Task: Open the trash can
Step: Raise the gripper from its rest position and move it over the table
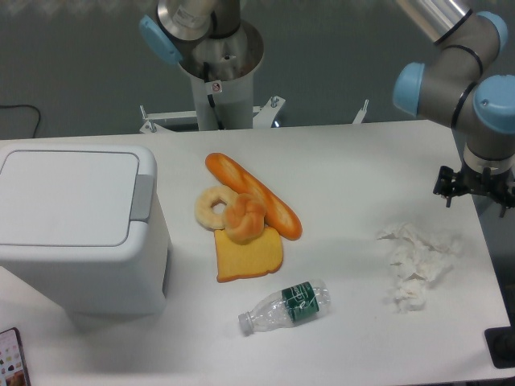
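The trash can (76, 229) is a large white boxy bin at the left of the table. Its flat white lid (64, 197) lies shut, with a grey push-button tab (142, 198) on its right edge. The arm comes in from the top right, and its wrist with black parts of the gripper (476, 183) hangs over the table's right edge, far from the bin. The fingers are visible and spread apart, so the gripper is open. Nothing shows in it.
In the middle lie a baguette (256, 195), a bagel (214, 207), a bun (245, 219) and a toast slice (248, 256). A plastic bottle (286, 306) lies near the front. Crumpled white tissue (414, 264) lies at the right. A phone (11, 359) sits at the front left corner.
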You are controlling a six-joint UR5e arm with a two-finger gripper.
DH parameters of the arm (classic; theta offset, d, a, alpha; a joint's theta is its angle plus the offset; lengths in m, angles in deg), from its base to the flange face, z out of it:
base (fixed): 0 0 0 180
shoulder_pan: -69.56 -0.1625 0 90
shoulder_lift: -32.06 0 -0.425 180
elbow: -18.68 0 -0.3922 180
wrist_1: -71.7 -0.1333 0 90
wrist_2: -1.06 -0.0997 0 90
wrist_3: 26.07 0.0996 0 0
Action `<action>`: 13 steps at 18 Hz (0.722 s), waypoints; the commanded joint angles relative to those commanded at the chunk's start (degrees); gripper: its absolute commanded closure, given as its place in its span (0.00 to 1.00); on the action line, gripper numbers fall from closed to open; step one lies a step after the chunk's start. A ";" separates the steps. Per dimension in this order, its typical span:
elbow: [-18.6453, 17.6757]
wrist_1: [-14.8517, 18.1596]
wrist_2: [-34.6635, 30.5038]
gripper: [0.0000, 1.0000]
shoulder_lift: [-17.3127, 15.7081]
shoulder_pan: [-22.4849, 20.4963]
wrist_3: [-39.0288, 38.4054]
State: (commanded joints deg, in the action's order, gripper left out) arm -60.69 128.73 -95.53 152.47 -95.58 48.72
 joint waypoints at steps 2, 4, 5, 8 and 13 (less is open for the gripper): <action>0.00 2.28 0.09 0.00 -0.44 0.00 0.01; -0.61 3.43 0.18 0.00 -1.40 0.17 0.01; -0.79 3.61 0.09 0.00 -1.76 0.26 0.01; -6.22 3.18 4.20 0.00 -4.82 0.00 -1.83; -14.04 3.35 7.56 0.00 -12.03 -1.41 -5.88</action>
State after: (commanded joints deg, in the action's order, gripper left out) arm -74.73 132.08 -87.97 140.45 -96.99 42.84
